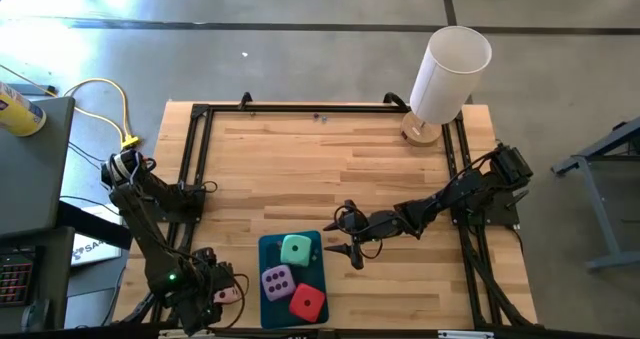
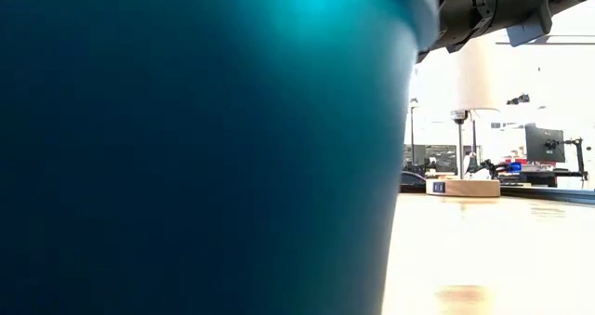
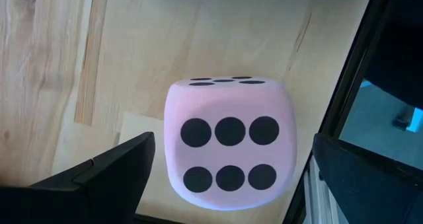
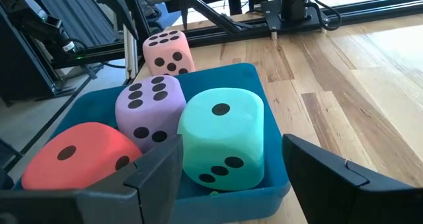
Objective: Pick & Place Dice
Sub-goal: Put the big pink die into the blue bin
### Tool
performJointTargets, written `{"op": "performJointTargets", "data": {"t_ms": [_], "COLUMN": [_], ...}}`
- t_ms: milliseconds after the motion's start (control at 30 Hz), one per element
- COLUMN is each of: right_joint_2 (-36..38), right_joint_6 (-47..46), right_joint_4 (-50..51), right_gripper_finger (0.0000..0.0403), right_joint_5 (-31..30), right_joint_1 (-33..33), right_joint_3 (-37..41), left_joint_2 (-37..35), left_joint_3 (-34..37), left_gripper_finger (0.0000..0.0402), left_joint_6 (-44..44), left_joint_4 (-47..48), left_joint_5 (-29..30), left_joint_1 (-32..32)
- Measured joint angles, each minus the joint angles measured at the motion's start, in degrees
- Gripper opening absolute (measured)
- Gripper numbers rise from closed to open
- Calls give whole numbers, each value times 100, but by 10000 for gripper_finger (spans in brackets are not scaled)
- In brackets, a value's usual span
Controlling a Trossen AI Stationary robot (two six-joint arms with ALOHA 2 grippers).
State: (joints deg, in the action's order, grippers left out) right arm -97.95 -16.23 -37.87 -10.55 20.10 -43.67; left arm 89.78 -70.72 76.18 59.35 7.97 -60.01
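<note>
Now your left claw (image 3: 225, 184) hovers wide open above the pale pink die (image 3: 228, 145), which rests on the desk (image 1: 330, 159) just beside the teal tray (image 1: 268, 247). Your right claw (image 1: 343, 247), partly open, hovers beside the tray, where the mint green die (image 1: 296, 249), lilac die (image 1: 277, 279) and red die (image 1: 307, 300) lie

Both arms are matte black, built of jointed segments with thin black cables looped along them. A small green light glows on the left arm near the teal tray (image 1: 268, 247). Each pincer's fingers are flat, dark, angular plates.
</note>
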Motion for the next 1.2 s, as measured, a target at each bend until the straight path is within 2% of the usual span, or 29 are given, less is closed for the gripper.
{"op": "performJointTargets", "data": {"t_ms": [400,567,800,1200], "right_joint_2": [0,0,0,0], "right_joint_6": [2,2,19,2], "right_joint_4": [99,120,122,81], "right_gripper_finger": [249,249,249,249], "right_joint_5": [0,-1,-1,-2], "right_joint_1": [0,0,0,0], "right_joint_3": [-1,0,1,0], "left_joint_2": [0,109,374,387], "left_joint_3": [0,0,0,100], "left_gripper_finger": [400,400,400,400], "left_joint_6": [54,-254,-437,-137], "left_joint_4": [-14,-111,-42,-58], "left_joint_5": [-11,-14,-293,-164], "left_joint_1": [-65,-74,-70,-72]}}
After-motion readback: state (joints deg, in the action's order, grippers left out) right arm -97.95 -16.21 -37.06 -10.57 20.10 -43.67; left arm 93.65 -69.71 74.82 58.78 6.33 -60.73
